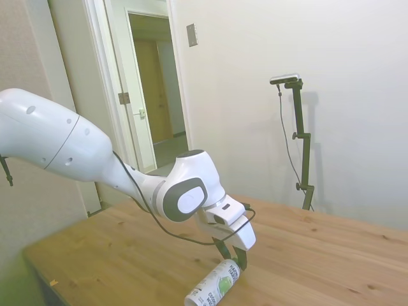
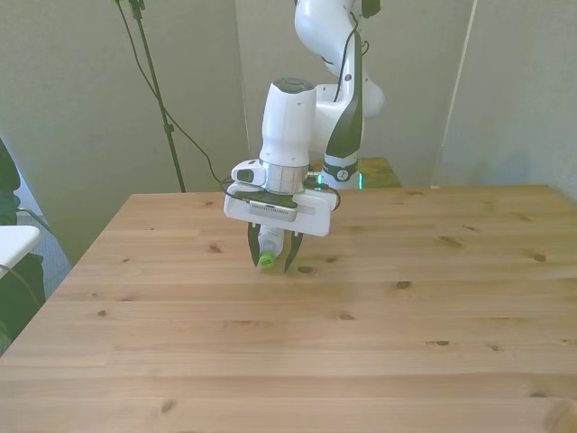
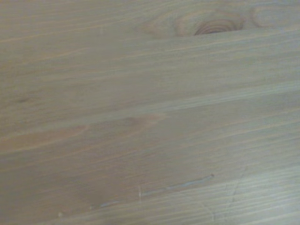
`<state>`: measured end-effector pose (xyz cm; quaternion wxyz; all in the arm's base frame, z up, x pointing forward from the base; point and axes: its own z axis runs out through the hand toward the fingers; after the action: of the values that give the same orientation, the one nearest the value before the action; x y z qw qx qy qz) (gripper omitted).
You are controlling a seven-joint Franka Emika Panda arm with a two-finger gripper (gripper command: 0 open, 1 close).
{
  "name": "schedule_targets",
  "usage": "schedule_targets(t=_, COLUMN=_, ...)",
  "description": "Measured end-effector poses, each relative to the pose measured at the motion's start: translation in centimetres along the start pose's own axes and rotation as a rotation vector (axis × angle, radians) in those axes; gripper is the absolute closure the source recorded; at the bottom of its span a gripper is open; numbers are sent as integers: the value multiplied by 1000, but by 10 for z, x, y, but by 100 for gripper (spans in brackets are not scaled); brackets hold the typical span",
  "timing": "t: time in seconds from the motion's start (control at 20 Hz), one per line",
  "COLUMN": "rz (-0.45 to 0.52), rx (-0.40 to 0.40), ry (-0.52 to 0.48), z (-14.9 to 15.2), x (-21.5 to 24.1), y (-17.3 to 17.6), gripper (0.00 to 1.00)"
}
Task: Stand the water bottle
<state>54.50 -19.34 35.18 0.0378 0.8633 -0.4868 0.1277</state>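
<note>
The water bottle (image 1: 215, 285) lies on its side on the wooden table (image 1: 331, 255), showing its white label with dark text and a green picture. In the front view its green cap (image 2: 267, 261) points toward the camera. My gripper (image 1: 233, 258) reaches down over the bottle's cap end, and its two dark fingers (image 2: 254, 251) press against both sides of the bottle (image 2: 269, 240), shut on it. The bottle's other end runs off the bottom of the side view. The wrist view shows only blurred wood grain with a knot (image 3: 213, 24).
The table's near corner (image 1: 38, 261) in the side view lies below the arm. An open doorway (image 1: 153, 89) stands behind the table. At the front view's left edge, a dark and white object (image 2: 13, 239) sits beside the table.
</note>
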Motion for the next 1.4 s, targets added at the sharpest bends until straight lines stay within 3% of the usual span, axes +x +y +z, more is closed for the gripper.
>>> schedule_targets(t=0.5, rz=29, rx=-23, ry=-35, z=2, x=1, y=-10, gripper=100)
schedule_targets(t=0.7, rz=102, rx=35, ry=-9, z=-14, x=10, y=-18, gripper=100)
schedule_targets(t=1.05, rz=327, rx=208, ry=151, z=-85, x=46, y=-22, gripper=100)
schedule_targets(t=1.4, rz=535, rx=270, ry=402, z=-116, x=78, y=-25, gripper=100)
